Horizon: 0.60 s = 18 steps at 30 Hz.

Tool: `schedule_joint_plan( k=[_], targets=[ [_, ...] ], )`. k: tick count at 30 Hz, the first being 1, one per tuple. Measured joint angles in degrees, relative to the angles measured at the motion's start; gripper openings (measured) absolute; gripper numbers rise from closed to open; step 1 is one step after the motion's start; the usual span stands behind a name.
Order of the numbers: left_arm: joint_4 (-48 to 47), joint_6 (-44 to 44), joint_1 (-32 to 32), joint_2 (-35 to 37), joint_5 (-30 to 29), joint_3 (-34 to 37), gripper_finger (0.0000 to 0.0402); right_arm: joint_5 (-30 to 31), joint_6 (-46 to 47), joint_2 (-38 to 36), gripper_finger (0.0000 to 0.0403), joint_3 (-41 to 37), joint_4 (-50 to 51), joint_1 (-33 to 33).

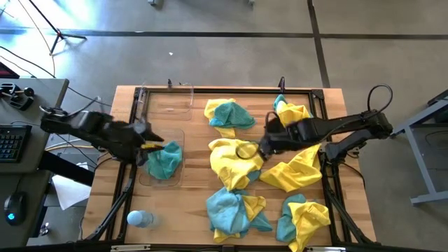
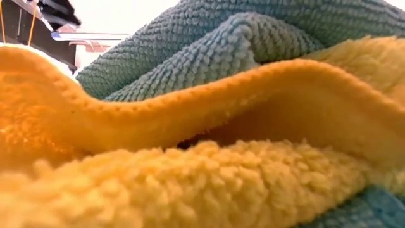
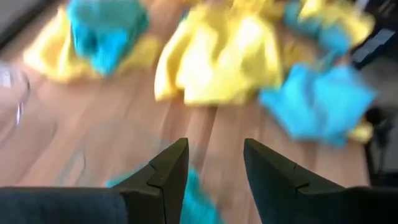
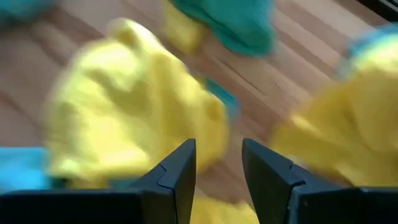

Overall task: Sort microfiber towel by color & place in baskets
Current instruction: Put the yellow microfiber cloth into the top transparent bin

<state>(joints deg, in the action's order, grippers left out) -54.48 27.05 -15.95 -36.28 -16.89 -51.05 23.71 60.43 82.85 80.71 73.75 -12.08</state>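
1. Your left hand [image 1: 150, 145] hangs at the worktop's [image 1: 196, 203] left side, at the inner rim of the nearer basket [image 1: 176, 133], which holds one teal towel [image 1: 165, 161]. Its wrist view shows the fingers [image 3: 169, 168] apart with nothing between them, and teal cloth just past the tips.
2. The second basket [image 1: 168, 100] sits toward the far left corner, touching or nearly touching the first; you can't tell which. It looks unfilled, so yellow likely belongs there.
3. A pale bottle [image 1: 140, 219] lies near the front left corner, well clear of both hands.
4. The loose towels spread from the worktop's middle to its right edge in mixed yellow-and-teal heaps. The yellow towel [image 1: 234, 162] at the middle is the one the next move turns on: it lies directly under your right hand [image 1: 264, 148], so that arm is the nearer one. It's crumpled, with no clear long axis.
5. The right hand's fingers [image 4: 177, 171] are parted with no cloth caught between them, and yellow [image 4: 124, 112] fills the gap ahead.
6. Hard to read: both wrist views are smeared, so folds and edges can't be traced. The low view is blocked by towels [image 2: 202, 183] against the lens, showing only part of the left hand. Whether teal is tangled under the middle yellow heap is hidden.
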Motion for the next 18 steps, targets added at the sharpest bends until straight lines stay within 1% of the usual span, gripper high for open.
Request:
schedule_joint_plan(
  k=[2, 4, 7, 10, 12, 15, 18],
  targets=[
    [2.4, -1.2, -0.1, 1.9, -0.6, 0.0, 0.0142, 1.1, 5.3, -0.1, 0.0126, -0.6, 5.4, -2.4],
    [4.1, -2.1, -0.2, 3.3, -1.1, 0.0, 0.0142, 0.8, 9.7, -0.8, 0.0126, -3.6, 7.3, -4.7],
    [5.6, -2.1, -0.2, 4.2, -1.6, 0.0, 0.0142, -1.6, 14.6, -3.2, 0.0126, -10.9, 3.6, -7.6],
    [5.6, -2.1, -0.2, 4.3, -1.8, 0.0, 0.0142, -2.8, 16.7, -7.7, 0.0125, -20.4, -5.9, -9.4],
    [5.6, -2.1, -0.2, 4.3, -1.8, 0.0, 0.0142, -1.4, 15.8, -11.6, 0.0125, -26.8, -14.4, -9.7],
    [5.9, -1.8, -0.2, 4.0, -2.5, 0.0, 0.0142, 2.1, 8.9, -18.2, 0.0125, -35.2, -28.6, -8.2],
    [7.7, -1.8, -0.2, 3.4, -4.8, 0.0, 0.0142, 2.7, -2.4, -24.3, 0.0125, -42.0, -41.9, -3.6]
  ],
)
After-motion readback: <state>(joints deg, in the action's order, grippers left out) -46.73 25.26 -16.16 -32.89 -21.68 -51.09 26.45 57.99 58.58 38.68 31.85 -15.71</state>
